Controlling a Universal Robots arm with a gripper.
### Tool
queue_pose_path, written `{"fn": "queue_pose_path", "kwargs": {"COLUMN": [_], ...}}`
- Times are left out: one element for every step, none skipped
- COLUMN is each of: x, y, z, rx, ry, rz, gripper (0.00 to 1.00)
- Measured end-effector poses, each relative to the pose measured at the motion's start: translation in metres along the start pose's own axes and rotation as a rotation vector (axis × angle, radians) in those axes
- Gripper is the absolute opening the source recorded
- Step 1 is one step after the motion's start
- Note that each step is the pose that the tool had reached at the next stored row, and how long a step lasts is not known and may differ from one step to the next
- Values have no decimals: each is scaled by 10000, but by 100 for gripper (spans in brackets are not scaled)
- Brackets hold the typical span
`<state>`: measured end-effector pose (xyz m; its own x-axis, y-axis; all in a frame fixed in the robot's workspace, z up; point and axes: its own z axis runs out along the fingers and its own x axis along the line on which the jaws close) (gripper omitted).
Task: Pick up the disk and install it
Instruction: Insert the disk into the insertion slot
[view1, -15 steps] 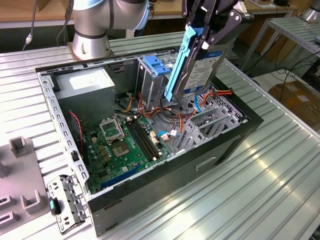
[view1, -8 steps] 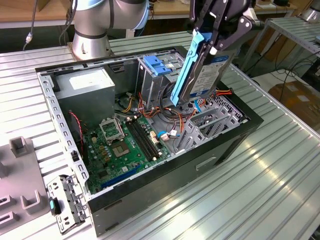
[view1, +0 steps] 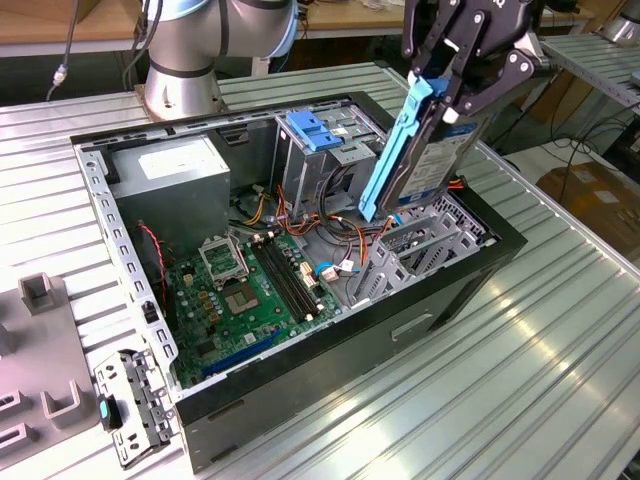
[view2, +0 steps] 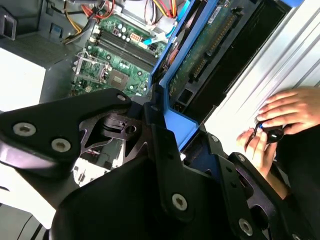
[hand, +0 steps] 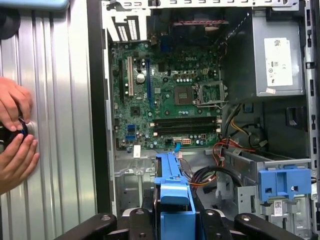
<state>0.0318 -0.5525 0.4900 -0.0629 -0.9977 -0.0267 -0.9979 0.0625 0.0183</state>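
One disk (view1: 432, 150), one case (view1: 330, 372), two hands (hand: 12, 102)

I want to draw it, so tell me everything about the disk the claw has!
The disk is a flat silver-metal slab with blue plastic side rails. The claw grips its upper end, so it hangs steeply tilted over the open computer case. The second wrist view shows its green circuit board.

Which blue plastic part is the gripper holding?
The rail on the disk, clamped in the gripper, tilted above the case. The other blue piece caps the drive cage inside, apart from it.
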Motion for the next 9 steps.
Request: {"fn": "queue_pose_path", "kwargs": {"x": [-3,-4,-4,-4,-3,-3,2,9,19], "y": [-40,-59,-66,-69,-72,-74,-75,-76,-78], "z": [4,8,11,14,18,23,36,43,51], "rx": [10,47,106,178,261,297,317,316,317], "ry": [0,-1,-2,-3,-4,-5,-4,-3,-1], "rz": [-4,-7,-12,-21,-32,-36,-40,-41,-42], "gripper": [37,37,37,37,37,37,37,37,37]}}
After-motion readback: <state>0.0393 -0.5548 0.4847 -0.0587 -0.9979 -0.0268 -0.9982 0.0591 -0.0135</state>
